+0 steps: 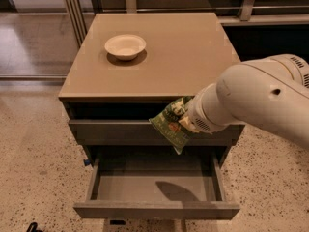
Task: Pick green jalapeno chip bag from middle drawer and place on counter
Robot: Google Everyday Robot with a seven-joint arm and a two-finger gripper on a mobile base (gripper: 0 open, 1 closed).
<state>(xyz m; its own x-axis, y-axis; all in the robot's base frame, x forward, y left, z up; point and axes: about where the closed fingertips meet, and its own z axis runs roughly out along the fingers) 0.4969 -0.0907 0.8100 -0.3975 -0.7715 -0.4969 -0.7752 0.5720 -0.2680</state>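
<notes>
Chip bag in the air, clamped in the gripper, above the open drawer.
Bag hangs tilted at the counter's 5 o'clock edge, clear of the drawer's grey floor, which carries a shadow. Cream bowl sits at the counter's 10 o'clock.

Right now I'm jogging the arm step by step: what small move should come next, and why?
Probably lift straight up: the gripper holds the green jalapeno chip bag in front of the upper drawer front, hanging below the counter edge, above the open middle drawer.
</notes>
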